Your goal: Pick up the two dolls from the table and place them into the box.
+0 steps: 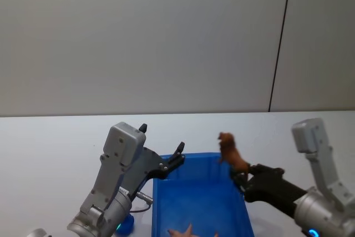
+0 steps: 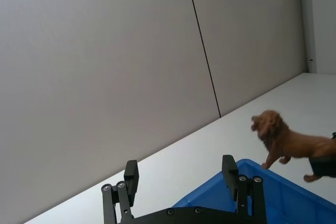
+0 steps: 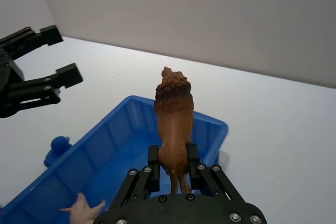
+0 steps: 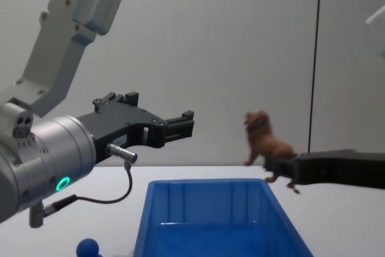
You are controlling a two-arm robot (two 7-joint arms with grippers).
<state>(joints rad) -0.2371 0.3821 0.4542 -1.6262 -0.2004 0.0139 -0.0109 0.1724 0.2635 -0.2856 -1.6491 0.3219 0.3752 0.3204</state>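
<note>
The right pincer (image 3: 173, 163) is closed narrowly on the hindquarters of the brown lion (image 3: 173, 111), one finger against each flank, and holds it in the air over the far right corner of the blue box (image 1: 166, 203). The left pincer (image 2: 180, 174) is spread wide with nothing between its fingers, raised above the box's far left corner and touching nothing. The white worktop (image 1: 50, 142) is plain and runs back to a pale panelled wall (image 1: 138, 37) crossed by one dark vertical seam (image 1: 280, 43). The lion's long axis runs away from the robot, head at the far end and raised higher than the gripped rear, its front legs hanging free above the box rim. The dark-blue figure (image 3: 56, 148) with its round top sits on the worktop just outside the box's left wall, near the robot's end. A pale pink item (image 3: 84, 211) with pointed arms lies on the box floor at the near end.
</note>
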